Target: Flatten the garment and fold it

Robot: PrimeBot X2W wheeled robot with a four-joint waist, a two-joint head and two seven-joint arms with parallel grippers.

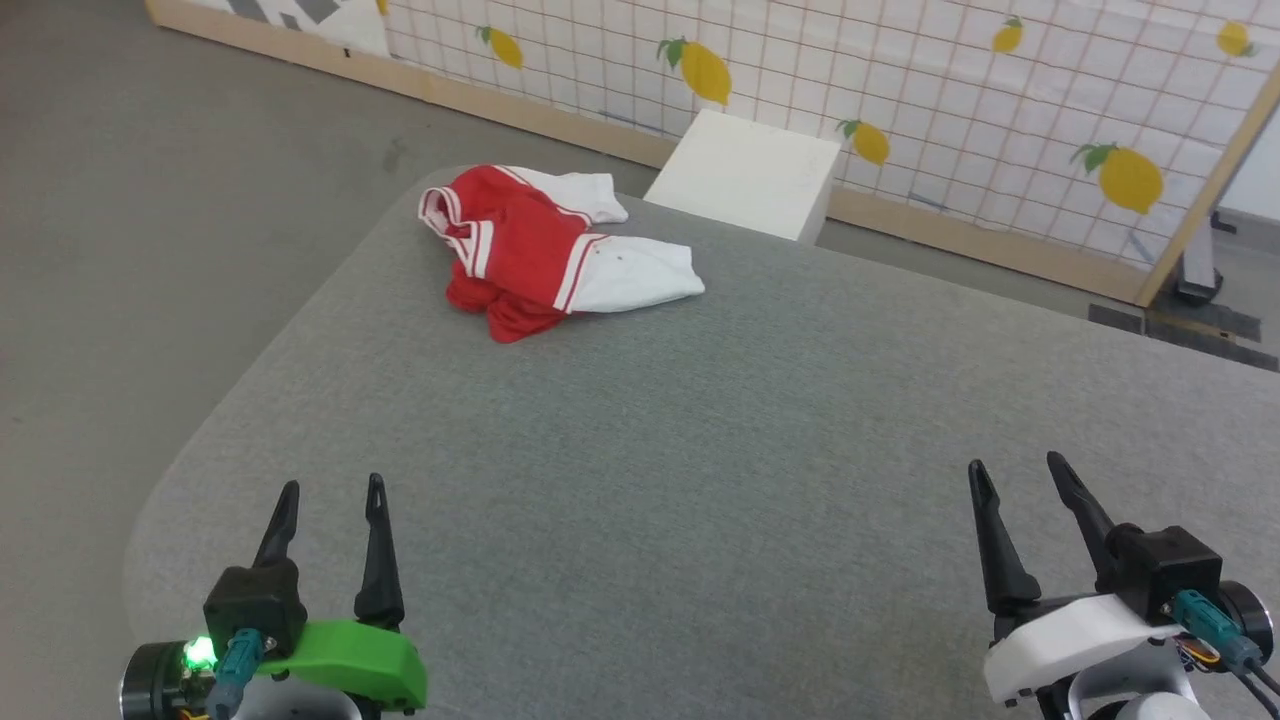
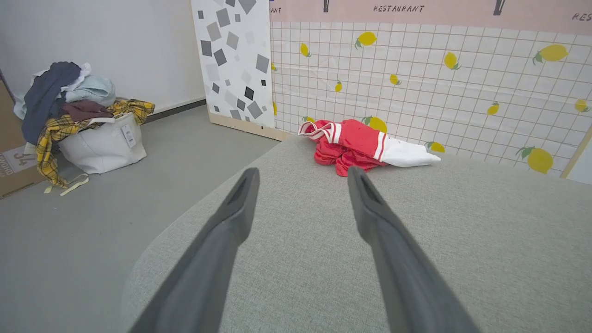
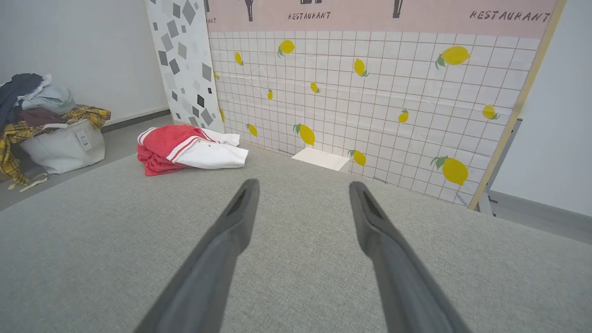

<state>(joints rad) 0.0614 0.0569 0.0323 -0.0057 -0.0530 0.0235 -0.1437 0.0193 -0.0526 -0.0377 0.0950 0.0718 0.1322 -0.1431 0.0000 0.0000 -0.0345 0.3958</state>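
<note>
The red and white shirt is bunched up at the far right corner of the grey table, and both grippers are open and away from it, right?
Not quite. The shirt is bunched up at the far left corner of the table, not the far right, as the head view shows. The rest holds: the left gripper and the right gripper are open and away from it.

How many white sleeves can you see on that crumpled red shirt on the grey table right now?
2. One white sleeve lies at the far edge of the red jersey-style shirt; the other sticks out toward the robot's right. None seems hidden.
</note>
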